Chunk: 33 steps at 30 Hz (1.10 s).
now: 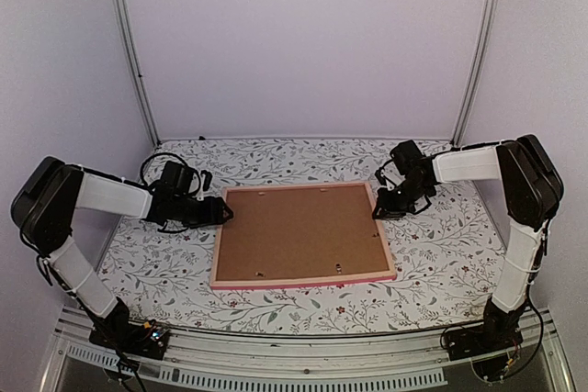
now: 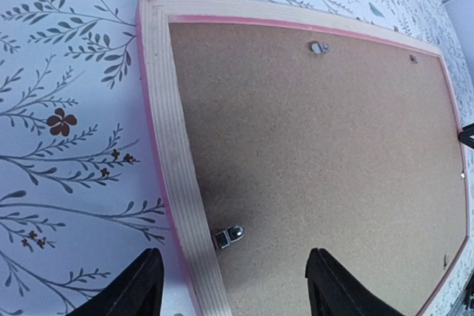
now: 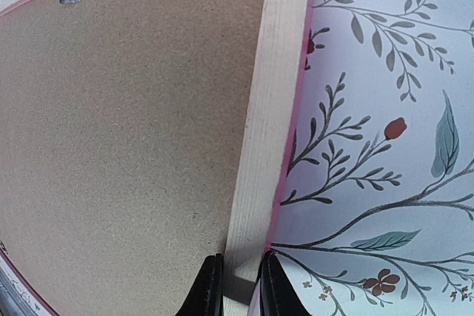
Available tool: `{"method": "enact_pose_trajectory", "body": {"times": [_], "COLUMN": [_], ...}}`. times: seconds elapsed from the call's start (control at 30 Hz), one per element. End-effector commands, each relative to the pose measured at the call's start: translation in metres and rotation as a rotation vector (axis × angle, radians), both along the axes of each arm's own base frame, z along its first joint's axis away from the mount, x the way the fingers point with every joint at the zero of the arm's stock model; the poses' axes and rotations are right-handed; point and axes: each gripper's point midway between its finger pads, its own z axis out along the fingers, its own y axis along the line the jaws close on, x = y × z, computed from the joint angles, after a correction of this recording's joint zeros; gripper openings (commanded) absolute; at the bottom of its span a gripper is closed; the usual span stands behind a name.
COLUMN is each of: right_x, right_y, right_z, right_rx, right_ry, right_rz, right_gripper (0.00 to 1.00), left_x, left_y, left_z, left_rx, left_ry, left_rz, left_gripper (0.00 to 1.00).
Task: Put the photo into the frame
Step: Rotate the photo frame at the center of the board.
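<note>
One frame (image 1: 303, 278) lies face-down mid-tabletop (image 1: 441, 263), brown backing board (image 1: 299, 231) covering its inside, photo unseen. Left pincer (image 2: 233, 264) spread astride its left rail; right pincer (image 3: 243, 286) pinches its right rail.

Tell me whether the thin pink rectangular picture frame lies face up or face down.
Face down: the thin pink rectangular picture frame shows its bare wood back, with the brown backing board seated inside it.
</note>
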Motion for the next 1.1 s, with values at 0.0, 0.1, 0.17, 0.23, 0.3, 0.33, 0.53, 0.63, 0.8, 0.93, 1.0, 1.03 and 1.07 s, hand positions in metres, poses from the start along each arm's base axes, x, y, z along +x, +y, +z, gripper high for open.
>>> {"method": "enact_pose_trajectory", "body": {"times": [0.0,0.1,0.17,0.23,0.3,0.33,0.53,0.63,0.8,0.93,1.0,1.03,1.07], "right_x": [0.001,0.009,0.014,0.020,0.029,0.034,0.064,0.082,0.119,0.148,0.158,0.160,0.161], "right_y": [-0.010,-0.010,-0.008,-0.005,-0.002,-0.001,0.012,0.019,0.024,0.004,-0.008,-0.013,-0.021], "right_z": [-0.007,-0.006,-0.005,-0.005,-0.003,-0.001,0.001,0.003,0.011,0.020,0.029,0.033,0.041], "right_rx": [-0.052,-0.064,-0.064,-0.066,-0.070,-0.070,-0.066,-0.058,-0.100,-0.175,-0.189,-0.189,-0.212], "right_ry": [0.002,-0.012,-0.018,-0.025,-0.039,-0.047,-0.075,-0.096,-0.156,-0.201,-0.220,-0.224,-0.238], "right_rz": [0.022,0.022,0.028,0.036,0.041,0.044,0.056,0.060,0.042,-0.023,-0.063,-0.078,-0.104], "right_gripper": [0.13,0.14,0.14,0.15,0.15,0.15,0.20,0.23,0.35,0.55,0.59,0.61,0.62], "left_x": [-0.009,-0.019,-0.026,-0.031,-0.037,-0.041,-0.065,-0.083,-0.124,-0.151,-0.159,-0.158,-0.155], "left_y": [-0.001,0.001,0.004,0.007,0.007,0.005,-0.020,-0.032,-0.047,-0.064,-0.071,-0.073,-0.074], "left_z": [-0.005,-0.015,-0.021,-0.024,-0.025,-0.025,-0.023,-0.024,-0.020,-0.004,0.010,0.018,0.026], "left_rx": [-0.037,-0.039,-0.028,-0.020,-0.022,-0.025,-0.038,-0.041,-0.056,-0.108,-0.129,-0.132,-0.130], "left_ry": [0.039,0.076,0.091,0.097,0.097,0.098,0.112,0.147,0.219,0.259,0.258,0.244,0.223], "left_rz": [-0.009,-0.003,0.006,0.015,0.010,0.001,-0.125,-0.202,-0.309,-0.398,-0.435,-0.443,-0.440], "left_gripper": [0.69,0.69,0.69,0.69,0.68,0.68,0.61,0.56,0.49,0.44,0.44,0.45,0.47]}}
